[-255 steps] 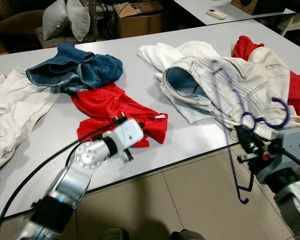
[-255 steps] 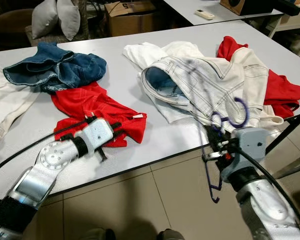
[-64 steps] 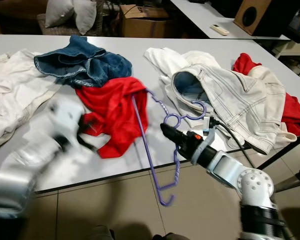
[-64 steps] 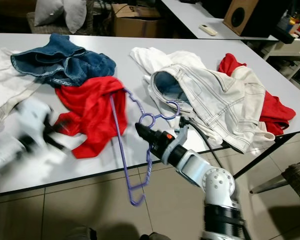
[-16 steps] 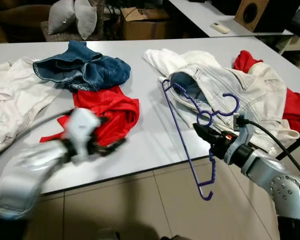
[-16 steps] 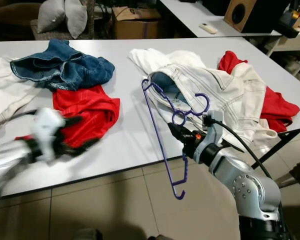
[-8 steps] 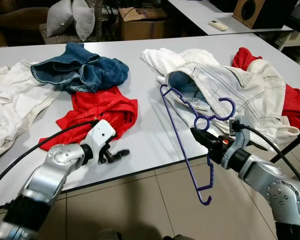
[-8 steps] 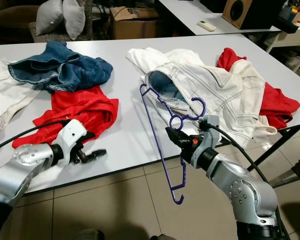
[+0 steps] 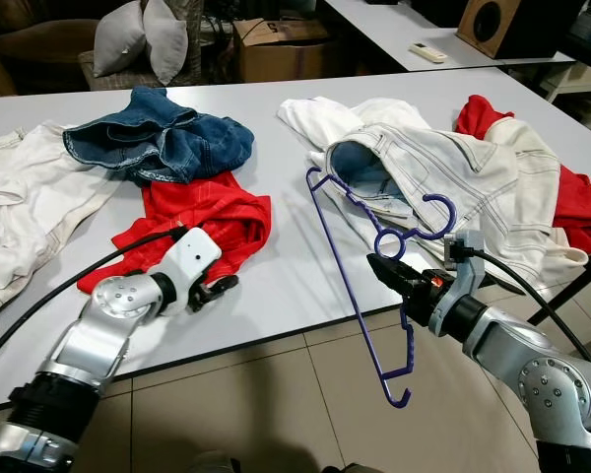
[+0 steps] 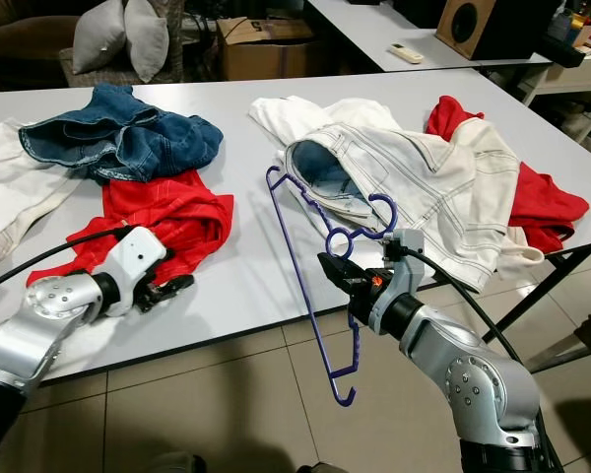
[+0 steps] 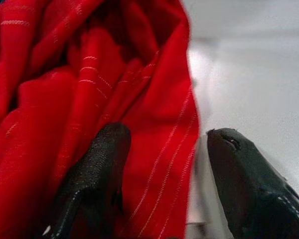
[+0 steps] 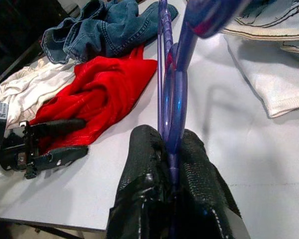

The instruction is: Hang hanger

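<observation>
Right pincer (image 10: 337, 268) clamps purple hanger (image 10: 310, 271) (tilted) beside table (image 10: 246, 266).

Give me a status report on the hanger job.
Right gripper shut on purple hanger, held above table edge. Left gripper open at red shirt. No rail seen.

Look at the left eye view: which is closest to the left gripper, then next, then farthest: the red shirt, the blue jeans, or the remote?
From the left gripper:
1. Red shirt, right at its open jaws on the near part of the table.
2. Blue jeans, farther back, just behind the shirt.
3. Remote, far off on the other table at the back right.
</observation>
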You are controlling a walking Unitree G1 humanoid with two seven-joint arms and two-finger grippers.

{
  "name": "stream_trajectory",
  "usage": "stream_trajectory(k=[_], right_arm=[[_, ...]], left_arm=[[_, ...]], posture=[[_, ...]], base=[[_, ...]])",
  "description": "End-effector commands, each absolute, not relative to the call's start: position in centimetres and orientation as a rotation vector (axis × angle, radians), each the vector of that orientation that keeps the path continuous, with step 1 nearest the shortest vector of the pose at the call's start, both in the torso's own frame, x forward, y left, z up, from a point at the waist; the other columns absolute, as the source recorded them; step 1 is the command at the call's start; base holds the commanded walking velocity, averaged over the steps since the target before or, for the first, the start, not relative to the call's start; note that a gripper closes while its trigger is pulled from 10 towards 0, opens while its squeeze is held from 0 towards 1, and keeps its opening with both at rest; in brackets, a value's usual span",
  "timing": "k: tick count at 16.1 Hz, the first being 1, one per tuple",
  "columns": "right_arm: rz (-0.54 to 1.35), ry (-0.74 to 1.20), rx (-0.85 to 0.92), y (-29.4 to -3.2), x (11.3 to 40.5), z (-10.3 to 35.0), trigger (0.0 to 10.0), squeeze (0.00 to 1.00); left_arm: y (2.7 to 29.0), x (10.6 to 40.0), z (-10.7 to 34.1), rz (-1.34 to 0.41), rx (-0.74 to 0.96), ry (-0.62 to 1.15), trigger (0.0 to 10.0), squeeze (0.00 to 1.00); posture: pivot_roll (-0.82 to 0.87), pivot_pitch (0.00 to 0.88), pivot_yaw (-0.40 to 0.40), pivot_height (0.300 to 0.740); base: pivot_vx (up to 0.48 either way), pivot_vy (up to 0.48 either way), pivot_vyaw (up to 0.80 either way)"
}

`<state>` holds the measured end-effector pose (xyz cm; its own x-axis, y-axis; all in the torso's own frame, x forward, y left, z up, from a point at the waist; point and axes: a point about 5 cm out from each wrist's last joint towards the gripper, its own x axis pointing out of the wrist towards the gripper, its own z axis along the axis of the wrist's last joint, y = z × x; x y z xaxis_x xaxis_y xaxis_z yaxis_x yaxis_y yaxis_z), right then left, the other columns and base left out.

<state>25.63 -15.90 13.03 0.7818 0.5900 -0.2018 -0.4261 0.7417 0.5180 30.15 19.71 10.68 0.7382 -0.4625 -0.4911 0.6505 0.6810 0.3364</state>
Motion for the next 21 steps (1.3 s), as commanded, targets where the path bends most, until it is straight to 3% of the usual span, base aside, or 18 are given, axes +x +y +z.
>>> stream_trajectory(k=[1,2,3,4,17,21], right_arm=[[0.582,0.367,0.462,-16.0,25.4,13.2,10.0,0.0],[0.588,0.368,0.462,-15.9,25.4,13.2,10.0,0.0],[0.592,0.367,0.463,-15.8,25.5,13.2,10.0,0.0],[0.594,0.367,0.462,-15.8,25.5,13.2,10.0,0.0],[0.607,0.368,0.464,-15.7,25.6,13.2,10.0,0.0],[0.608,0.36,0.474,-15.7,25.8,13.3,10.0,0.0]], left_arm=[[21.0,30.2,10.1,-0.599,0.574,0.437,10.0,0.0],[21.5,30.1,9.6,-0.581,0.593,0.478,9.6,0.0],[21.8,30.0,9.3,-0.582,0.594,0.506,6.9,0.0],[21.8,29.8,9.1,-0.599,0.595,0.521,0.0,0.0],[21.6,27.1,8.2,-0.859,0.469,0.642,0.0,0.0],[20.7,26.7,10.2,-0.97,0.21,0.583,0.0,0.0]], posture=[[0.06,0.047,-0.047,0.74],[0.06,0.047,-0.047,0.74],[0.06,0.046,-0.048,0.74],[0.05,0.046,-0.048,0.74],[0.06,0.041,-0.049,0.74],[0.06,0.037,-0.05,0.74]], base=[[0.0,0.0,0.0],[0.0,0.0,0.0],[0.0,0.0,0.0],[0.0,0.0,0.0],[0.0,0.0,0.0],[0.0,0.0,0.0]])
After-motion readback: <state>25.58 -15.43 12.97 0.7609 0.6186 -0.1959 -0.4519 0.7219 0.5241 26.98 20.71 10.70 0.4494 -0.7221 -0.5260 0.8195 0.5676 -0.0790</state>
